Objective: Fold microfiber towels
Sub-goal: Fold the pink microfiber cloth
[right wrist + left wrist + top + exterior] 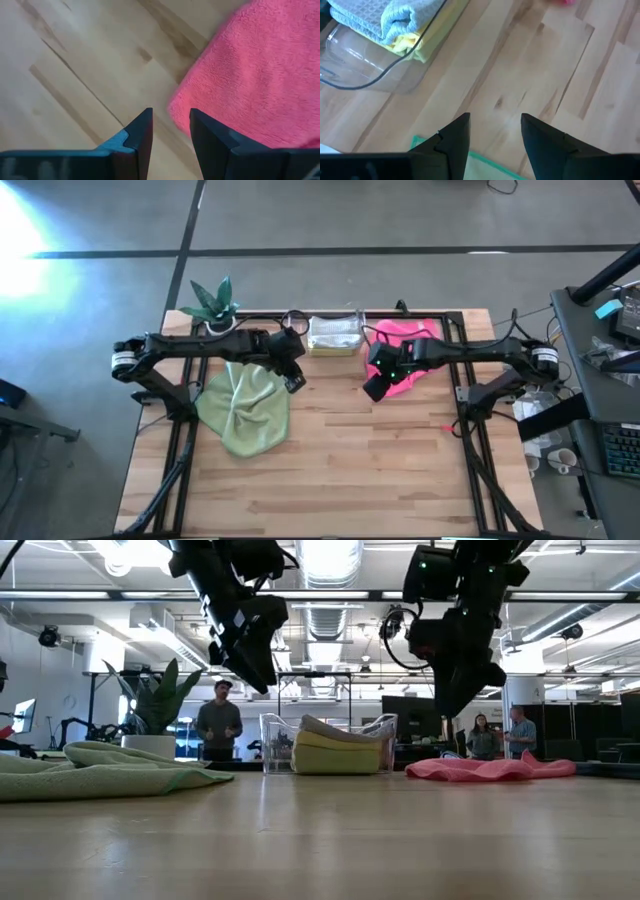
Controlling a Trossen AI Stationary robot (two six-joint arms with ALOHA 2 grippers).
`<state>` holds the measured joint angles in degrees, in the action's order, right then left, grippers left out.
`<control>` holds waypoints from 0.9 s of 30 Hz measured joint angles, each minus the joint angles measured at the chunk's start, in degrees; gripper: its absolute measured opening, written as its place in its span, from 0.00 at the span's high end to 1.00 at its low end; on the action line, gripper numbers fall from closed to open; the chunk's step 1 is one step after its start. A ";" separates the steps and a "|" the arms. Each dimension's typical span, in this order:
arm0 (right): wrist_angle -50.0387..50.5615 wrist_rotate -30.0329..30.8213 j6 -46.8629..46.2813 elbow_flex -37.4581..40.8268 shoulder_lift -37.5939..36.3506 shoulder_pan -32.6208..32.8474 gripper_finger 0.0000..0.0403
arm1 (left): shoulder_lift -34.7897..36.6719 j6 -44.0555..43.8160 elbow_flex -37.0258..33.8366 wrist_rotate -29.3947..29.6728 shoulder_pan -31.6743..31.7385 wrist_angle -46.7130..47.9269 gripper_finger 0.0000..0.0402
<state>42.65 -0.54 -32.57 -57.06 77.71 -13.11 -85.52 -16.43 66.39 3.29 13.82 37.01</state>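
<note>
Both arms reaching in from the table's sides toward its middle, raised clear of the wood. Left gripper [294, 382] hanging above the right edge of the sage green towel [243, 409], fingers [455, 137] parted with nothing between them, tipped down toward bare table [340, 470]. Right gripper [373, 389] hovering over the near-left edge of the hot pink towel [400, 345], fingers [140, 132] apart and empty, pointed down at the cloth's border.

Sage green towel spread rumpled on the left side, creases fanning from its centre, no clear long axis. Hot pink towel lying flat-ish at the far right, partly under the right arm. Folded light grey towel [375, 17] atop a yellow towel [412, 45] in the clear plastic bin [334, 335], far centre, between the arms. Potted plant [212, 304] at the far-left corner. People [219, 720] standing in the room beyond.
</note>
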 joint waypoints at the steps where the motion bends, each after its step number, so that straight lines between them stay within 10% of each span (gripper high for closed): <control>1: -0.86 0.45 -0.90 0.53 0.13 0.35 0.70 | -0.01 -0.47 0.00 -0.01 -0.01 -0.12 0.60; 27: -8.70 4.11 -5.85 4.94 12.88 1.12 0.70 | -0.04 -3.78 -0.11 -0.02 -1.57 -0.13 0.60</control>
<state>33.95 3.57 -38.41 -52.12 90.59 -11.98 -85.56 -20.21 66.28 3.27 12.25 36.88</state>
